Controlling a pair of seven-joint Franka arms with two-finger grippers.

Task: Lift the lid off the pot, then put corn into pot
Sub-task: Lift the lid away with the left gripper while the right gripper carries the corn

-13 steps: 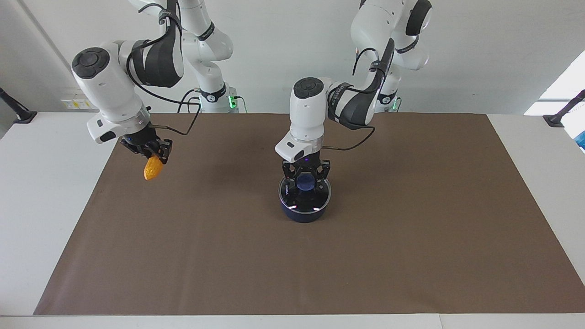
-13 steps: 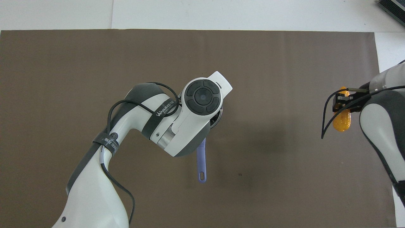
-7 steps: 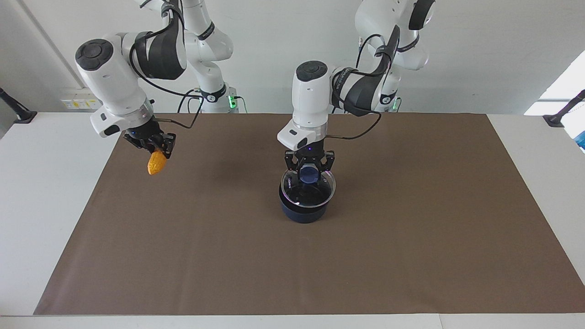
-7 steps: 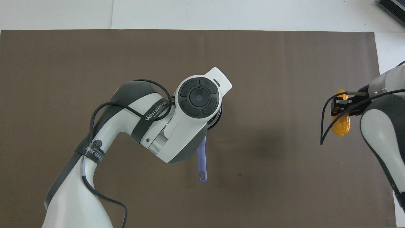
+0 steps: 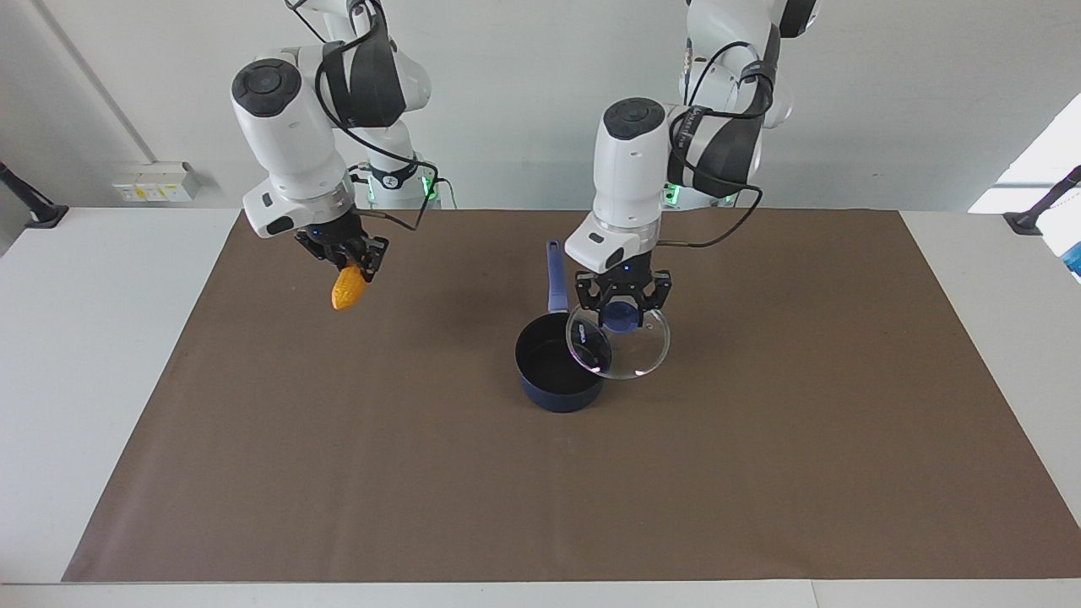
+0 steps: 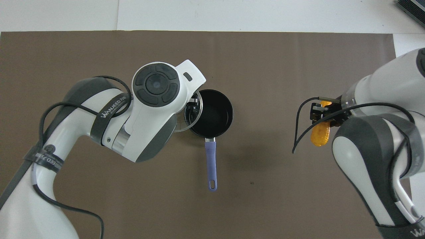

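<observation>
The dark blue pot [image 5: 557,370] [image 6: 214,114] stands uncovered in the middle of the brown mat, its black inside showing. Its light blue handle [image 5: 554,276] [image 6: 211,164] points toward the robots. My left gripper [image 5: 623,312] is shut on the blue knob of the glass lid [image 5: 629,342] [image 6: 189,114] and holds it in the air, tilted, over the pot's rim toward the left arm's end. My right gripper [image 5: 348,268] [image 6: 323,111] is shut on the orange corn [image 5: 347,289] [image 6: 320,134], which hangs over the mat toward the right arm's end.
The brown mat [image 5: 540,473] [image 6: 265,66] covers most of the white table [image 5: 93,338]. A dark object [image 6: 411,8] lies at the table's corner farthest from the robots, at the right arm's end.
The left gripper has raised the lid off the pot and carried it toward the left arm's end. The right gripper has brought the corn closer to the pot.
</observation>
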